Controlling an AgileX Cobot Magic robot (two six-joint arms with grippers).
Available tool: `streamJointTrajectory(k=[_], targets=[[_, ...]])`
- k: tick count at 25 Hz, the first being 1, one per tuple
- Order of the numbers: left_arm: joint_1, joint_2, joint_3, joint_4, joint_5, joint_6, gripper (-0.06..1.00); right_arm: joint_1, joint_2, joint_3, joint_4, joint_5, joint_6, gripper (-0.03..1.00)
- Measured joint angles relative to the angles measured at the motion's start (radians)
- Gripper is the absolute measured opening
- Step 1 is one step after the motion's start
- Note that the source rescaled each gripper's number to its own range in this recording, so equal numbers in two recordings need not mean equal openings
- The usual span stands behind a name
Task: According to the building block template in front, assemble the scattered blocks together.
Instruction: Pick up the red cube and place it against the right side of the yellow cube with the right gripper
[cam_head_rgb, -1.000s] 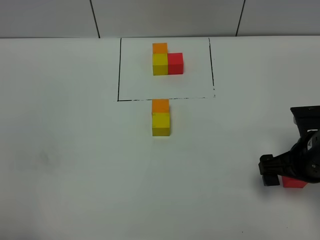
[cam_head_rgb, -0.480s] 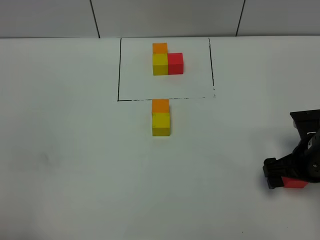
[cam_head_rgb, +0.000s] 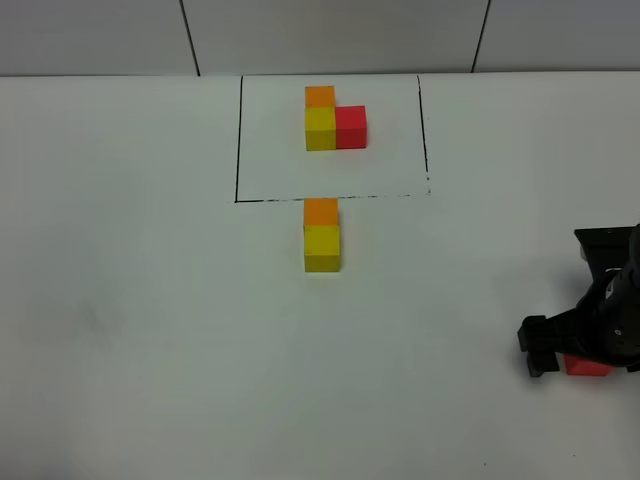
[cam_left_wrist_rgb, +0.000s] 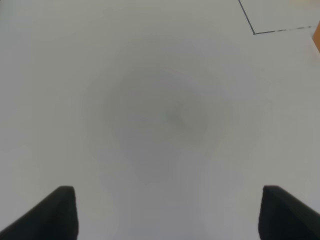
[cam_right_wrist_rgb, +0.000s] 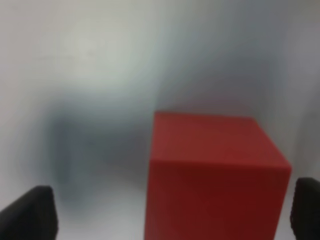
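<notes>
- Red cube (cam_head_rgb: 588, 366): sits on the worktop (cam_head_rgb: 150, 330) at the near right, well apart from the other loose cubes. Only part of it shows in the high view, the rest is behind the arm.
- Right pincer (cam_right_wrist_rgb: 168, 212): down at the red cube, straddling it. In the wrist view the cube lies between the two dark fingers (cam_right_wrist_rgb: 30, 215). One finger stands clear of it with bare worktop between. The other is just beside the opposite face, and contact there cannot be told. Jaws spread, no grip on the cube.
- Orange cube (cam_head_rgb: 321, 212) and yellow cube (cam_head_rgb: 322, 248): joined in a straight line at mid-worktop, orange farther from the robot, yellow nearer. The orange cube's far side lies at the near line of the frame.
- Building block template (cam_head_rgb: 335, 122): L-shaped trio at the far side. Orange is at the back, yellow in front of it and red to the right of the yellow, all touching. A thin black outline (cam_head_rgb: 237, 150) encloses it.
- Left pincer (cam_left_wrist_rgb: 172, 212): not seen in the high view. Its wrist view shows both fingertips wide apart over bare worktop, holding nothing. A corner of the black outline shows at the edge of that view.
</notes>
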Motion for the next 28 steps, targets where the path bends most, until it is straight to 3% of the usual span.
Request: streamJointTrajectory(k=[13, 17, 24, 28], targets=[[0.0, 0.0, 0.0, 0.0, 0.0, 0.0, 0.71, -0.025, 0.004, 0.0, 0.033, -0.003, -0.021, 0.36], [0.0, 0.0, 0.0, 0.0, 0.0, 0.0, 0.71, -0.025, 0.004, 0.0, 0.033, -0.003, -0.027, 0.0], [0.0, 0.0, 0.0, 0.0, 0.0, 0.0, 0.71, -0.019, 0.004, -0.065, -0.023, 0.038, -0.054, 0.01], [0.0, 0.0, 0.0, 0.0, 0.0, 0.0, 0.71, 0.064, 0.004, -0.171, -0.114, 0.122, -0.291, 0.01]])
